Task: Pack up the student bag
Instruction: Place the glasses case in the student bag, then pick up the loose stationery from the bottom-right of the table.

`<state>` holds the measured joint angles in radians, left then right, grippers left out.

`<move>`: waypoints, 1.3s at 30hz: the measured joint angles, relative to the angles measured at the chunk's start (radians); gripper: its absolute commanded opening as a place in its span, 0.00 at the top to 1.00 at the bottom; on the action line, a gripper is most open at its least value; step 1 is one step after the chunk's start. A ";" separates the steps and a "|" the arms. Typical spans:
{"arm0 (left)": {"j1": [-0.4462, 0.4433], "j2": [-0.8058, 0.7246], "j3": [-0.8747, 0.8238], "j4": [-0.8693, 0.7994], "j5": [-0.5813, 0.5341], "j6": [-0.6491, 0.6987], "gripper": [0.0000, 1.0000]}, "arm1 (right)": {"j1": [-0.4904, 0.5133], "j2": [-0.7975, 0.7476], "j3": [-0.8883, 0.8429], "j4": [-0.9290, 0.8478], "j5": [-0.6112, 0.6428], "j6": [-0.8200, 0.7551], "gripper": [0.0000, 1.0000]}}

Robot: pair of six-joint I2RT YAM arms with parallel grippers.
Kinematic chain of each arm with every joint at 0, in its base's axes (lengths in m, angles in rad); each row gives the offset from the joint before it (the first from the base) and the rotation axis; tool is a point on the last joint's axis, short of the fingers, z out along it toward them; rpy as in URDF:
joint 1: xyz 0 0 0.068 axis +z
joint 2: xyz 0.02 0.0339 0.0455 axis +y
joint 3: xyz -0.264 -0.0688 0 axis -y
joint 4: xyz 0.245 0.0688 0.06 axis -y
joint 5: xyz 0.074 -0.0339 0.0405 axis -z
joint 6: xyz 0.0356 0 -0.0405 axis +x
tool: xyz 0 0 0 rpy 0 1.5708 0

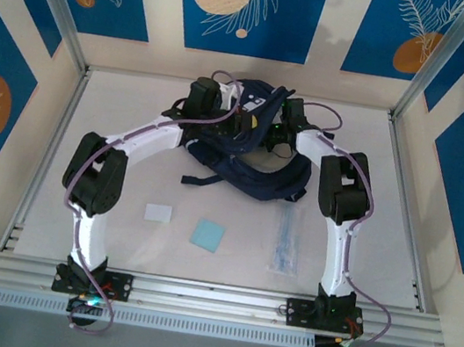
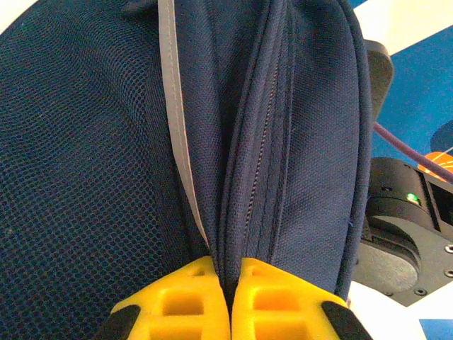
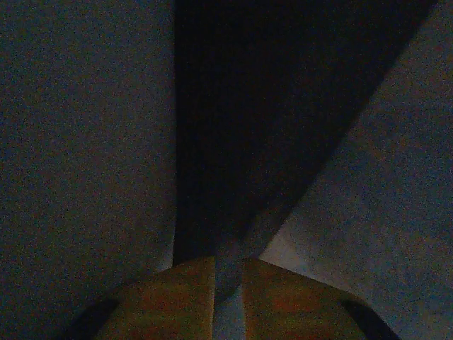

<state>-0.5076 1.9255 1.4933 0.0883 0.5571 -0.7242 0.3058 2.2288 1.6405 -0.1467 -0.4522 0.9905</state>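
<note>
The navy student bag [image 1: 254, 175] lies at the back middle of the table with both arms reaching into its top. My left gripper [image 2: 226, 268] is shut on a fold of the student bag [image 2: 304, 142] beside its zip, next to a grey reflective stripe [image 2: 172, 106]. In the very dark right wrist view, my right gripper [image 3: 228, 269] has its yellow fingers [image 3: 170, 297] close together with a narrow gap. A pale strip shows in that gap, and I cannot make out what it is. Dim grey surfaces surround it.
On the table in front of the bag lie a small white card [image 1: 158, 212], a light blue square [image 1: 208, 234] and a clear plastic packet [image 1: 287, 241]. Metal frame rails [image 1: 203, 295] border the table; patterned walls stand close behind.
</note>
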 measured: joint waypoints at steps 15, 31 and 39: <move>0.020 -0.013 -0.029 0.002 0.003 0.019 1.00 | -0.088 -0.658 -0.463 -0.466 0.193 -0.282 0.01; 0.021 -0.028 -0.053 0.009 0.000 0.023 1.00 | 0.029 -0.756 -0.838 -0.619 0.549 -0.232 0.00; 0.023 -0.038 -0.065 0.009 0.000 0.024 1.00 | 0.113 -0.691 -0.828 -0.611 0.649 -0.205 0.19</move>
<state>-0.4843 1.8874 1.4284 0.0971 0.5568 -0.7002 0.4187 1.5375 0.8124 -0.7578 0.1967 0.7856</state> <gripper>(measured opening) 0.058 0.906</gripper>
